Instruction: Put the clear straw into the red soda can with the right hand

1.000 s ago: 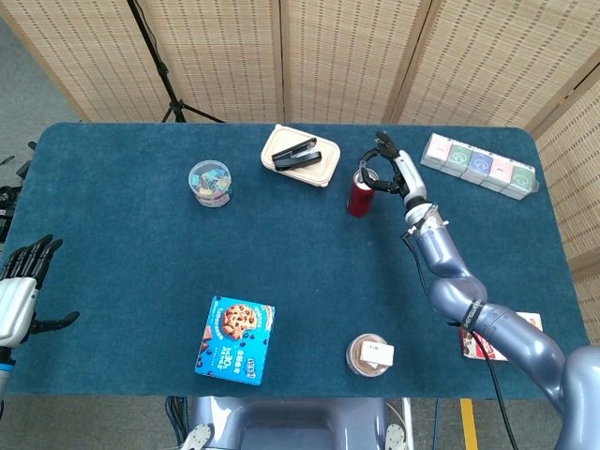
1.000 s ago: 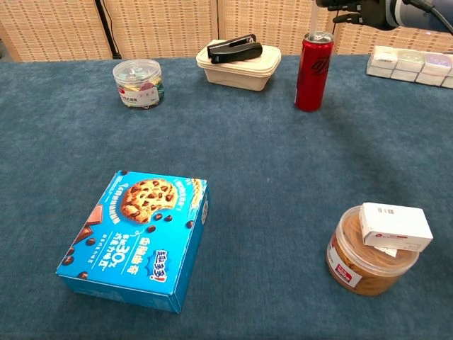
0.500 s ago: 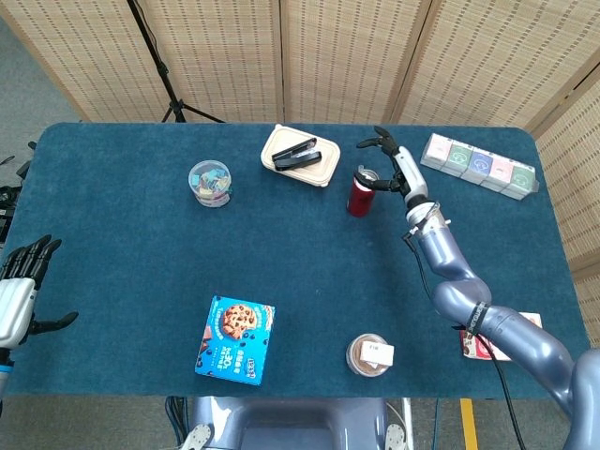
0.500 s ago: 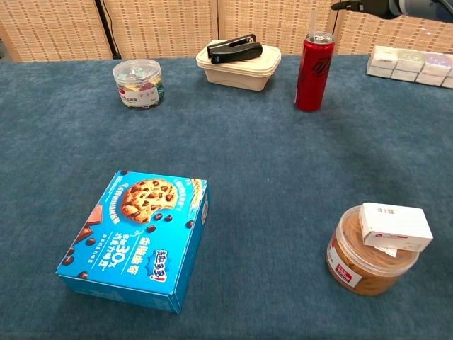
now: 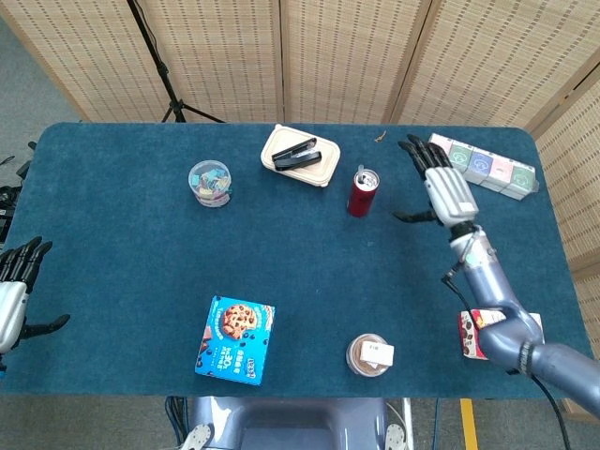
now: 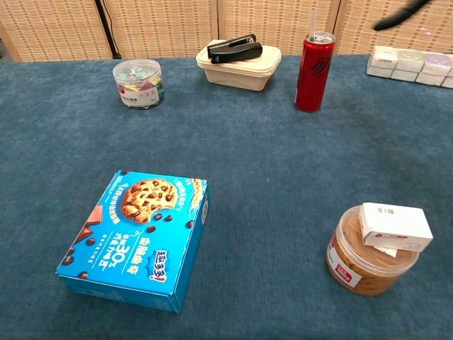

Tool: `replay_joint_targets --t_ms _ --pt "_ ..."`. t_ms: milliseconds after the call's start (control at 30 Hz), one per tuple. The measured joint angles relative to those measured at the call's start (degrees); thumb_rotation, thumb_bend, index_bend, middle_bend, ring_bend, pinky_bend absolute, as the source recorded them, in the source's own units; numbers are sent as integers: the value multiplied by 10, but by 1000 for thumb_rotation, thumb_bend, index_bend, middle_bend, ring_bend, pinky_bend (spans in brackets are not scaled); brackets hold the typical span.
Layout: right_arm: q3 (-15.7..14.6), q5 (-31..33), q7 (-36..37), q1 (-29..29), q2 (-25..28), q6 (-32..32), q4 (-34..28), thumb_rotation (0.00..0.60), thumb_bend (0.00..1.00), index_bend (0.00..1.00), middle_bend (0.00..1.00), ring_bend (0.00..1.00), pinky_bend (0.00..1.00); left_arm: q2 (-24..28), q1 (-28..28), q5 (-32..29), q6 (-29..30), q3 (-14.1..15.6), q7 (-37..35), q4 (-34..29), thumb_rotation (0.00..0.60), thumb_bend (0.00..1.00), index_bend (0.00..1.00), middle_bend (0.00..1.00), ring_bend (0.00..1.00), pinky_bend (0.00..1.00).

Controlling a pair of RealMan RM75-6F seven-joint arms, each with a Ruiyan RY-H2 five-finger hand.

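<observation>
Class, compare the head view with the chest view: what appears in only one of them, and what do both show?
Only the head view shows the left hand and the whole open right hand. Both views show the clear straw standing up out of the red soda can. Both show the can, the blue cookie box, the stapler and the clip jar.

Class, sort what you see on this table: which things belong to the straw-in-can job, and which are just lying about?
Job: red soda can, clear straw standing in it, right hand.
Lying about: cookie box, clip jar, stapler on its tray, tea boxes, brown tub.
</observation>
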Motion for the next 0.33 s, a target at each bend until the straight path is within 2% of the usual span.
replay_joint_targets --t_ms 100,200,333 --pt "-47 -26 -65 -57 40 62 -58 600 0 0 0 0 0 0 5 9 11 2 -1 2 600 0 0 0 0 0" --pt "-91 -50 -101 -109 72 107 -95 600 0 0 0 0 0 2 12 20 19 6 -5 6 600 0 0 0 0 0" --pt "-117 -70 -129 -145 84 155 -107 600 0 0 0 0 0 3 18 28 31 9 -8 10 600 0 0 0 0 0"
